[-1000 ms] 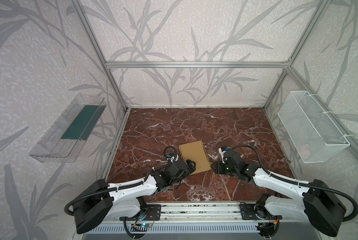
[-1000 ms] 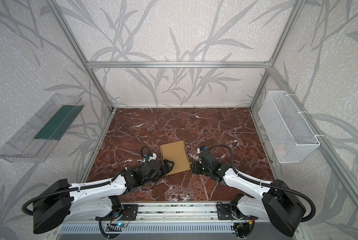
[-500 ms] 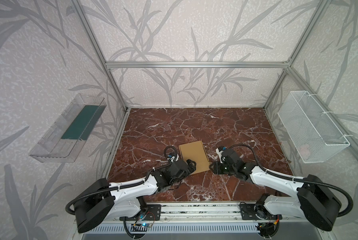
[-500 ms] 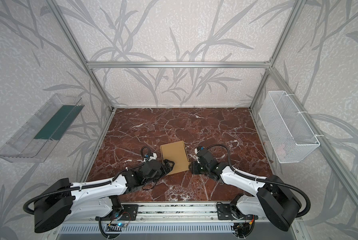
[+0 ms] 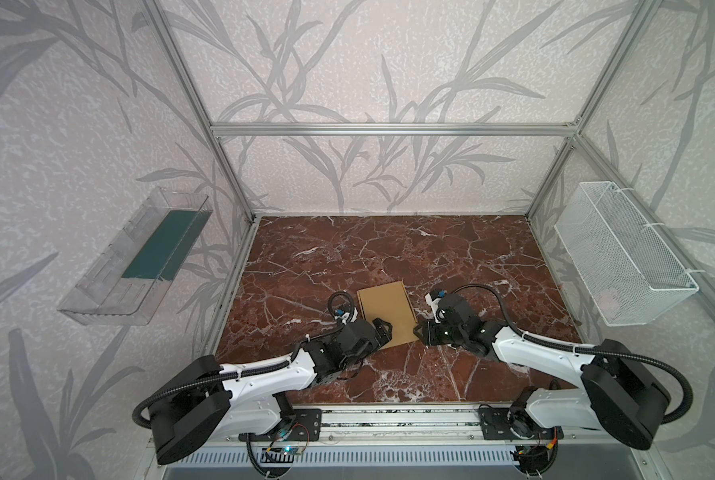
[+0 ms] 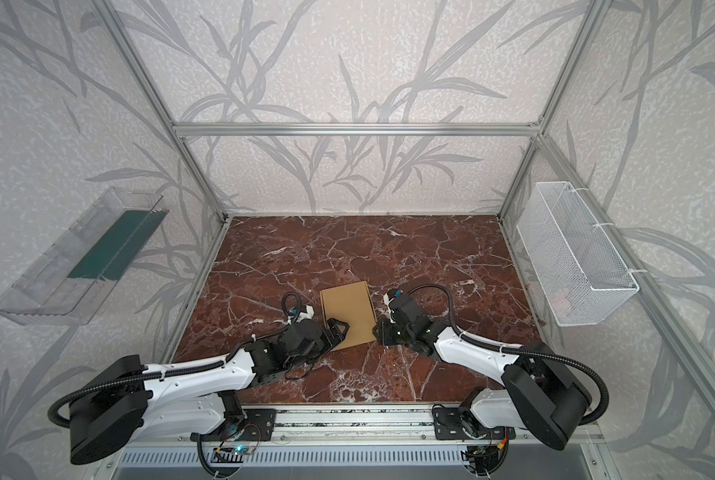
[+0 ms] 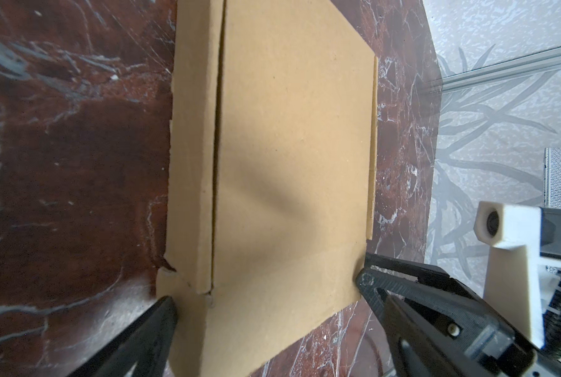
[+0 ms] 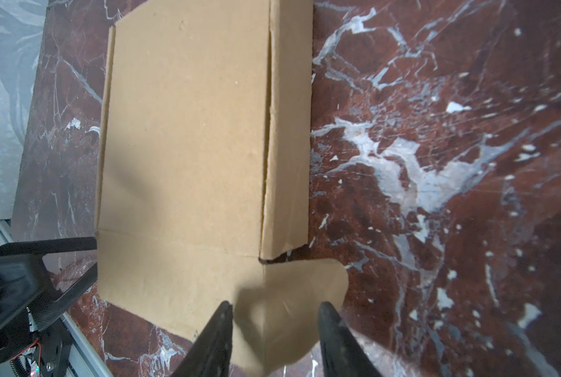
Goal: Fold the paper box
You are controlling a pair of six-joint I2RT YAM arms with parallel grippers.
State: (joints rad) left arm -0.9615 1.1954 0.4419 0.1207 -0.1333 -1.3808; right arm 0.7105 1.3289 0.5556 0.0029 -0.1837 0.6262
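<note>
One flat brown cardboard paper box (image 5: 385, 309)
Left end effector (image 7: 266, 293) wide apart across its near end; right end effector (image 8: 272, 313) half apart over a tab (image 8: 305, 280).

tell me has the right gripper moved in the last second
Yes, the right gripper slid left toward the cardboard box, which stayed put on the marble table.

The box (image 5: 384, 311) is plain tan-brown, with no print. The table (image 5: 451, 257) is dark red-brown marble, veined with white and grey. The walls (image 5: 347, 83) are pale grey with a darker grey leaf pattern. The frame (image 5: 389, 129) is silver. The arms (image 5: 264, 376) are white and black. The basket (image 5: 621, 257) is white mesh. The tray (image 5: 98, 299) is clear, with a dark green strip (image 5: 164, 245) inside.
</note>
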